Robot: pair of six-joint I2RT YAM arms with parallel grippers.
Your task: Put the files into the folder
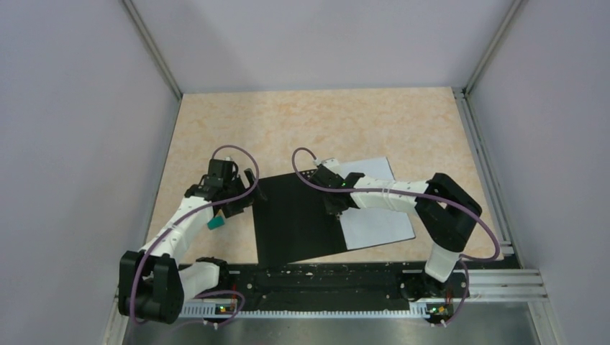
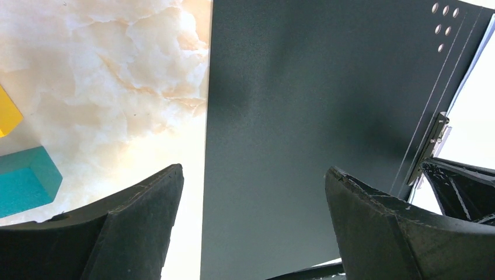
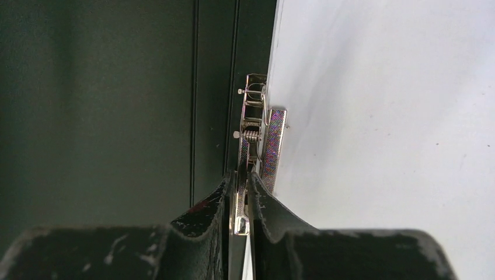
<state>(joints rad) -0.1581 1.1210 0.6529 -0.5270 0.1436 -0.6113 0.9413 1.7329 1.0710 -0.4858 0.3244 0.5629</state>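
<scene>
The folder (image 1: 298, 219) lies open on the table, its black inner face up; that face fills the middle of the left wrist view (image 2: 303, 116) and the left of the right wrist view (image 3: 105, 116). White files (image 1: 378, 215) lie on its right half (image 3: 385, 116). My right gripper (image 1: 338, 208) is shut on the metal spine clip (image 3: 254, 134), pinching its lever between the fingertips (image 3: 243, 192). My left gripper (image 1: 241, 188) is open and empty, just above the folder's left edge (image 2: 254, 175).
A teal block (image 1: 215, 223) lies left of the folder near the left arm; it also shows in the left wrist view (image 2: 26, 178) with a yellow block (image 2: 7, 116). Grey walls enclose the table. A black rail runs along the near edge (image 1: 324, 280).
</scene>
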